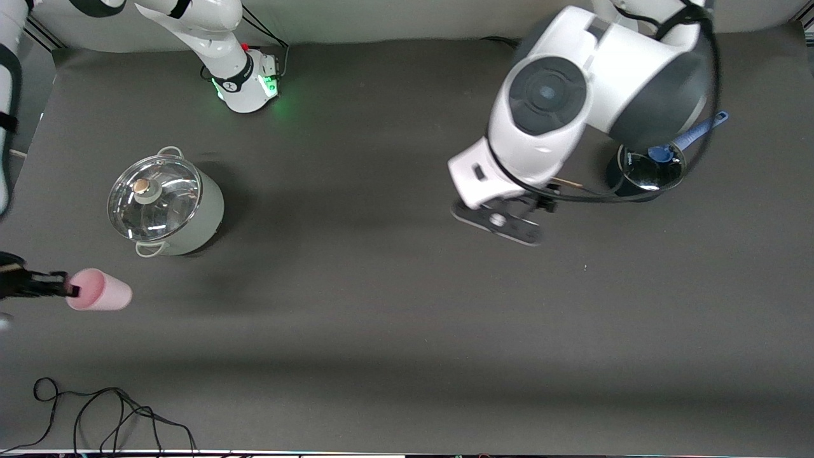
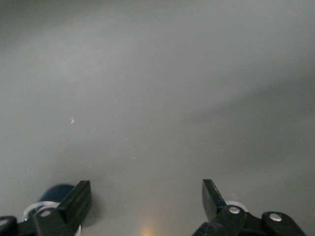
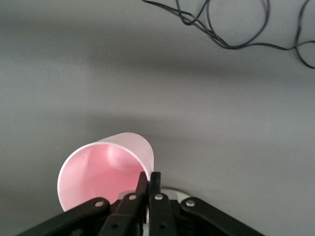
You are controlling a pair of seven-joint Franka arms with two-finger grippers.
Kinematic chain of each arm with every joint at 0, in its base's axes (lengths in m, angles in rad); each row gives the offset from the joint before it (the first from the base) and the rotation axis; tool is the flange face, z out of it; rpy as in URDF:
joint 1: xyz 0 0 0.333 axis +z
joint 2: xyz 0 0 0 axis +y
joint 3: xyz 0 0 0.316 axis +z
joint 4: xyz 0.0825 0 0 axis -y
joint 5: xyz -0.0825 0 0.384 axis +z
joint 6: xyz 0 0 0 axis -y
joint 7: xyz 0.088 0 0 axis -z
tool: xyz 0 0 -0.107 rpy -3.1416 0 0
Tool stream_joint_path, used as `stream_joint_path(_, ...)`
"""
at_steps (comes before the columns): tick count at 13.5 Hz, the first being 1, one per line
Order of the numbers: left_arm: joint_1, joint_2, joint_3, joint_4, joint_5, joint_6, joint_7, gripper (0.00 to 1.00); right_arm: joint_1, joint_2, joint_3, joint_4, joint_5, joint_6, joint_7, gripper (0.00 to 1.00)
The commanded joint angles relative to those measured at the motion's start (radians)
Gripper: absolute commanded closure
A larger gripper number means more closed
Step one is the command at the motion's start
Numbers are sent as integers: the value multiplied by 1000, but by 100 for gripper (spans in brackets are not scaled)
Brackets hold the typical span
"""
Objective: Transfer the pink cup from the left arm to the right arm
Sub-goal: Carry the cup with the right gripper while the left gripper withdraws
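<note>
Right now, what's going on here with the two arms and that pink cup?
The right gripper is shut on the rim of the pink cup, holding it at the right arm's end of the table, nearer the front camera than the lidded grey-green pot. The left gripper is open and empty over bare table, close to the small dark pan with a blue handle. So the cup is already in the right arm's grip, and the left arm has none of it.

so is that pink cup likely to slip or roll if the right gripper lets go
Probably. The right gripper pinches only the rim wall of the pink cup, so the hold looks thin and could pivot. The cup is tilted sideways over the table; round and tapered, it would likely roll in a curve. It looks light.
</note>
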Motion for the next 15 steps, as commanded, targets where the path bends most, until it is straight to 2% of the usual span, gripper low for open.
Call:
stream_joint_path(1,101,-23,-5,-18,-7,-32,-79,0,38,1,-4,-119,-3,133,-33,100)
stream_joint_path(3,191,-29,-8,-18,-15,-101,-64,0,40,1,-7,-216,-16,243,-76,100)
stream_joint_path(4,199,-32,-2,-17,-3,-129,-80,0,40,5,-8,-236,-16,255,-91,100)
stream_joint_path(6,212,-48,54,-17,25,-144,-112,0,36,48,-8,-239,-16,312,-108,100)
stream_joint_path(8,256,-49,94,-17,3,-185,-128,0,35,95,-10,-238,-18,355,-113,100)
stream_joint_path(12,403,-55,90,-18,-4,-202,-152,0,40,169,-10,-227,-21,458,-119,100)
stream_joint_path(15,463,-52,98,-18,-15,-181,-154,0,43,198,-10,-224,-30,488,-105,100)
